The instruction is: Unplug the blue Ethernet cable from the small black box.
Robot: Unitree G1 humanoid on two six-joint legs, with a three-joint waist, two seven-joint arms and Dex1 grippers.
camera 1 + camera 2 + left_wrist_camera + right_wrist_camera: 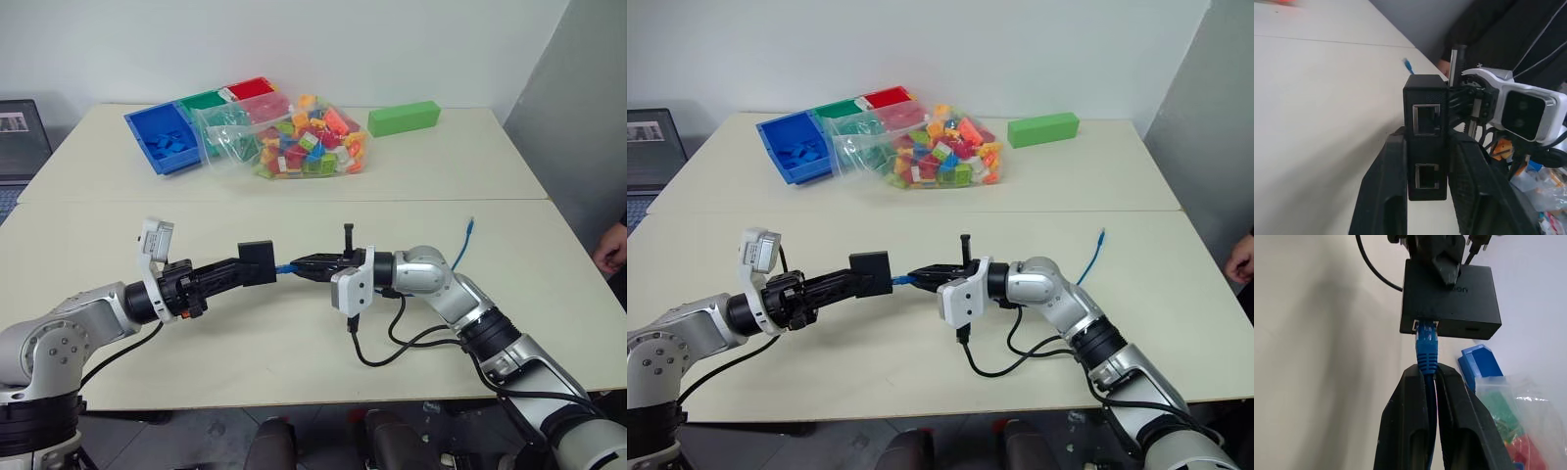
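Observation:
The small black box [261, 258] is held above the table, and my left gripper [257, 270] is shut on its two sides. In the left wrist view the box [1425, 127] stands between the black fingers [1383, 191] with two empty ports facing the camera. The blue Ethernet cable [1426, 345] has its plug seated in a port on the box's [1449, 298] other side. My right gripper [1430, 374] is shut on the cable just behind that plug. From the head camera, the right gripper [300, 265] points left at the box. The cable's free end [471, 227] rises behind the right arm.
At the back of the table stand a blue bin [165, 138] with green and red bins beside it, a clear bag of coloured bricks [294, 137] and a green block [403, 117]. A laptop [20, 147] sits far left. A person's hand [611, 250] is at the right edge.

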